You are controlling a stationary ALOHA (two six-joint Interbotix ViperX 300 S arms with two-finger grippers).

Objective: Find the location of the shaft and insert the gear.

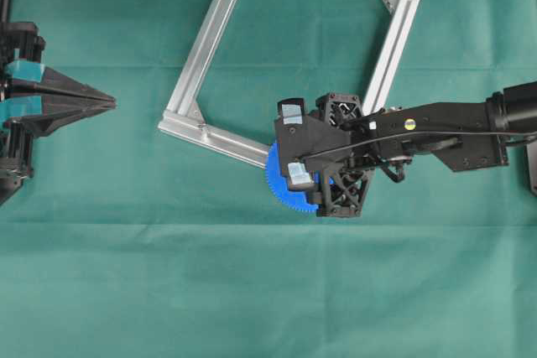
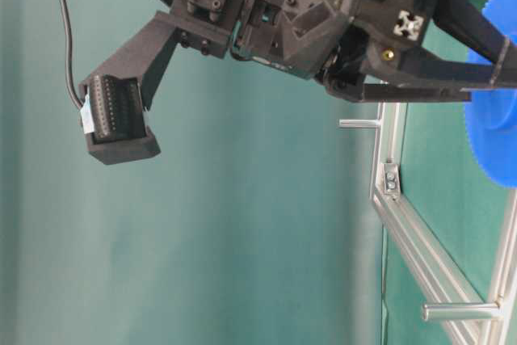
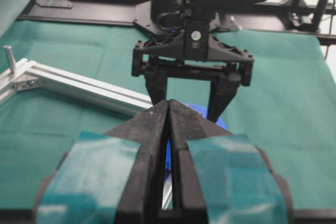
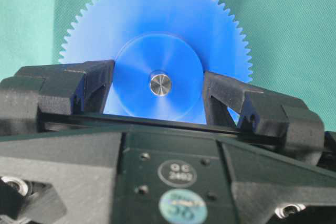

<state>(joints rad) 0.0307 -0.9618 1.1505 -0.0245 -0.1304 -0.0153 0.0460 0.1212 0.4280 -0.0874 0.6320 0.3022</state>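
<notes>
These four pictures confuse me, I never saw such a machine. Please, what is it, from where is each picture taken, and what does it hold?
It is a robot with two arms on a green cloth. One picture looks from above, one from table height, and one from a camera on each wrist. The right gripper has its fingers at either side of the raised hub of a blue gear. A silver shaft shows in the gear's central hole. The left gripper waits shut and empty at the left. A square aluminium frame lies on the cloth.

Both arms matte black plastic, silver screws; left gripper point(image 1: 107, 102) fingers wrapped in teal tape; right gripper point(image 4: 157, 88) body has round stickers.
</notes>
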